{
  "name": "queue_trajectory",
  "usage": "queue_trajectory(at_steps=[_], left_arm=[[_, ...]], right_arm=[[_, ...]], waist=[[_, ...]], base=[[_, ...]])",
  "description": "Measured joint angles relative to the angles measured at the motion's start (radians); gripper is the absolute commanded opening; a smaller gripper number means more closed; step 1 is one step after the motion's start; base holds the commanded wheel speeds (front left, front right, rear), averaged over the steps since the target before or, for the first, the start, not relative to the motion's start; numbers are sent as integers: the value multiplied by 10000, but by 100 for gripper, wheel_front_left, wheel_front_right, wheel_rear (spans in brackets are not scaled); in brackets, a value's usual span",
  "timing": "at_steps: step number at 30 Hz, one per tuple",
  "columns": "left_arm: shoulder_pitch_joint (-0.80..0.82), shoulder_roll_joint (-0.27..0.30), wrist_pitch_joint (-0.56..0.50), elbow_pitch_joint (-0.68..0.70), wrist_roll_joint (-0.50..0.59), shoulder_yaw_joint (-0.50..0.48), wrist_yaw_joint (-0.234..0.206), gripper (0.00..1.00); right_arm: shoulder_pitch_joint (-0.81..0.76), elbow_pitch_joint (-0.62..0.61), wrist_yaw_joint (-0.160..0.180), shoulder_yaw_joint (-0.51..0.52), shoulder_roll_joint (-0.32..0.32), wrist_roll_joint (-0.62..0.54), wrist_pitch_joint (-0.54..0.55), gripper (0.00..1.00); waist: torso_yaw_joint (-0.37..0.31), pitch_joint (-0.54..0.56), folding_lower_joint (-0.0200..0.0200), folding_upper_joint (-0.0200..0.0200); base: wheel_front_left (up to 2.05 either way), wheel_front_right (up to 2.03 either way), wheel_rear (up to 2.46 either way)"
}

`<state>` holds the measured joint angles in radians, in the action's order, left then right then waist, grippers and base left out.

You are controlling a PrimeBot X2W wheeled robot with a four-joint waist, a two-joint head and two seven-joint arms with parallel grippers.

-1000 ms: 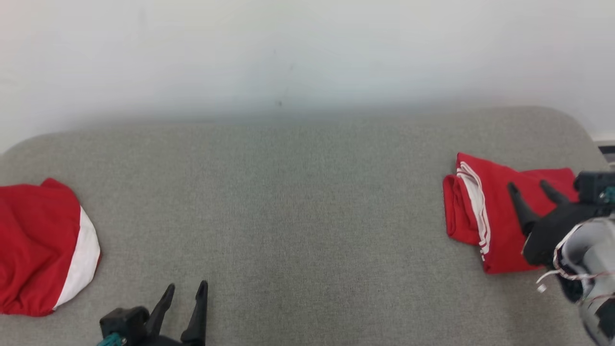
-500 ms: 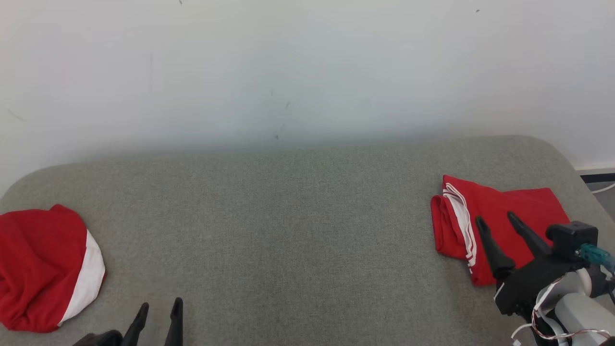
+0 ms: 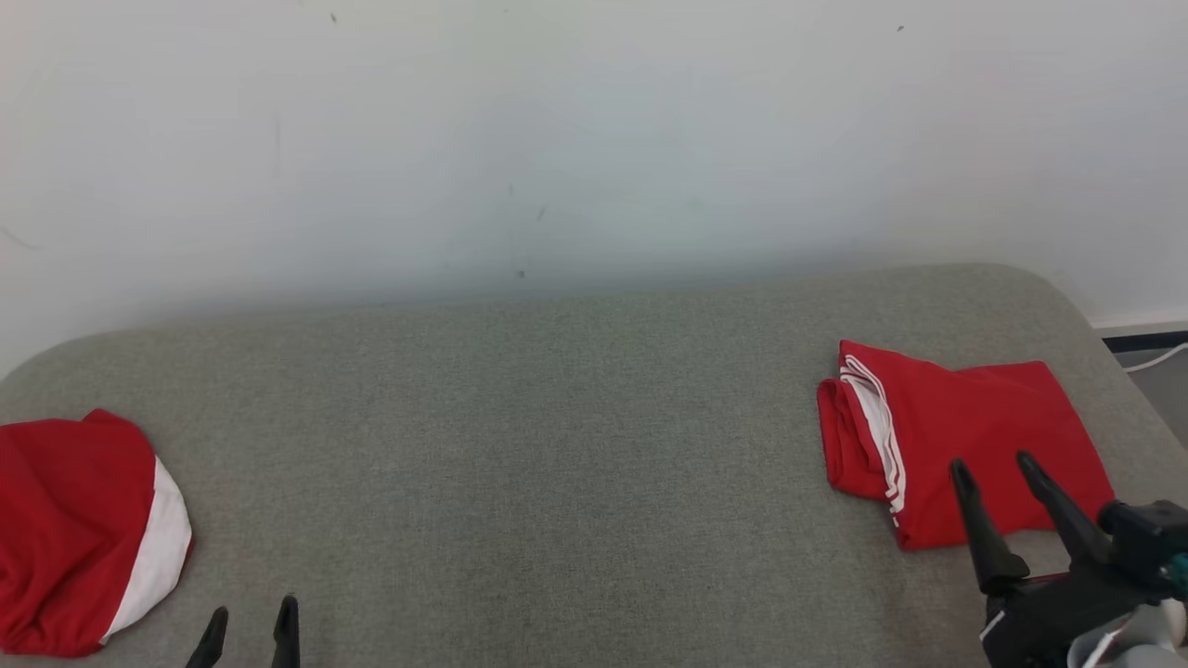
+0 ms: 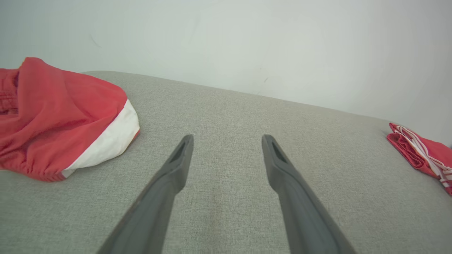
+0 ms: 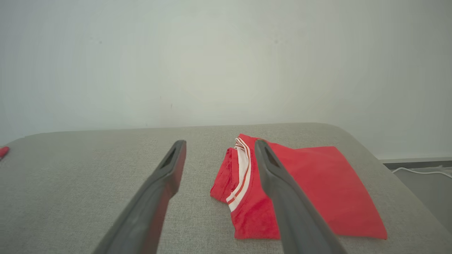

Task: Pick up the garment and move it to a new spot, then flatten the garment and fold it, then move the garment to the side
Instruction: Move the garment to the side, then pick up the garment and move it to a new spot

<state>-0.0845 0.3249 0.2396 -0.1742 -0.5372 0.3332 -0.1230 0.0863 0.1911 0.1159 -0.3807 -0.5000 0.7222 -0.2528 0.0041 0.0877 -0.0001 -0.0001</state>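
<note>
I'm seeing folded red cloth garment with white side stripes lying on grey fabric-covered padded surface, at its right end, toward far corner. Crumpled red-and-white cloth garment is lying at left end of same surface, well apart from folded one, bare stretch running between them. Pale plain wall is standing behind surface. I'm holding my right gripper at near side of folded garment, fingertips overlapping its near edge in head view. I'm keeping my left gripper at near left, just right of crumpled garment, apart from it.
</note>
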Motion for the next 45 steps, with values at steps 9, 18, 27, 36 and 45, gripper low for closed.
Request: queue_trajectory(at_steps=[9, 18, 27, 36, 45], left_arm=[[-317, 21, -119, 453, 173, -326, -4, 100], [-340, 19, -449, 686, 738, -627, -12, 100], [-277, -284, -832, 941, 1248, -1060, -12, 100], [-341, -625, -1041, 1283, 1937, -2025, -12, 100], [-977, -1133, -1174, 1810, 2322, -2886, -12, 100]], right_arm=[[-1077, -913, 77, 890, -40, -81, -25, 100], [-1536, -1521, 84, 1547, 104, -301, -25, 100], [-2066, -1831, 86, 2038, 420, -483, -25, 100], [-1929, -1927, 86, 1590, 765, -686, -25, 100], [-1138, -1526, -171, 1024, 934, -719, 102, 100]], waist=[[-145, -142, 2, 0], [-158, -285, 1, 1], [338, -404, 1, 0], [1380, -439, 1, 1], [2641, -362, 1, 1]], base=[[0, 0, 0], [0, 0, 0], [0, 0, 0], [0, 0, 0], [0, 0, 0]])
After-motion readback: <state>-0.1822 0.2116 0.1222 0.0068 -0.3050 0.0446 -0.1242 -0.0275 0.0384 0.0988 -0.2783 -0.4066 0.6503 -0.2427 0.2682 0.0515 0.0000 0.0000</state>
